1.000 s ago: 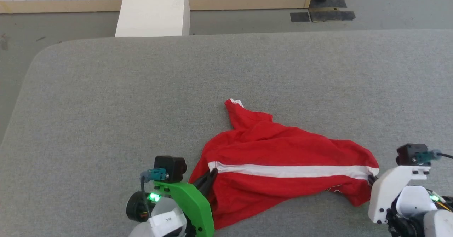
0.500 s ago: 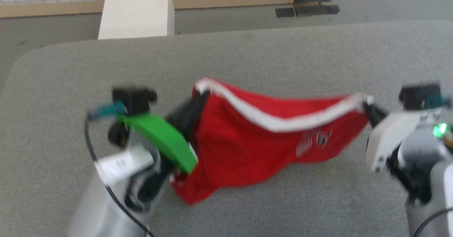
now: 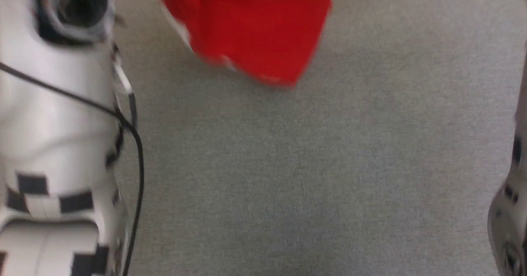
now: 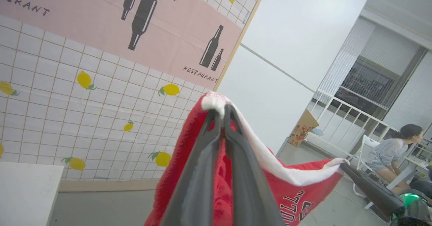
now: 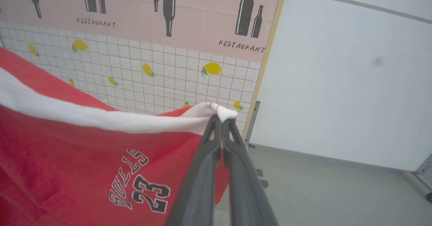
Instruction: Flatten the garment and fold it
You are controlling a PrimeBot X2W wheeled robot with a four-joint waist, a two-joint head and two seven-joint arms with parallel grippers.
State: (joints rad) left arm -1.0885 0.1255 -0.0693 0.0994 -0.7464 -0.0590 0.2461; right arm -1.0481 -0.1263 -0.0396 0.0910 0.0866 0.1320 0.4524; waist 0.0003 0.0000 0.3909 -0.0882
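Observation:
The garment (image 4: 305,192) is bright red with a broad white stripe (image 4: 287,173) and hangs in the air, stretched between both grippers. My left gripper (image 4: 220,114) is shut on one white-trimmed corner, with red cloth bunched between its fingers. In the left wrist view my right gripper (image 4: 345,165) pinches the far corner. The right gripper (image 5: 221,119) is shut on the white corner, and the garment (image 5: 67,145) hangs to its left with its lettering (image 5: 138,185) showing. In the blurred head view the garment's lower edge (image 3: 251,33) dangles above the grey table (image 3: 288,177).
My pale left forearm (image 3: 57,103) and its cable stand at the head view's left, the right forearm (image 3: 510,222) at its right edge. A tiled partition (image 5: 135,67), a white block (image 4: 27,192), a cardboard box (image 4: 303,131) and a seated person (image 4: 391,151) lie beyond.
Both grippers have lifted the garment off the table, from lying crumpled to hanging high between them. The head camera has tipped down, so the arms look closer and the picture is blurred.

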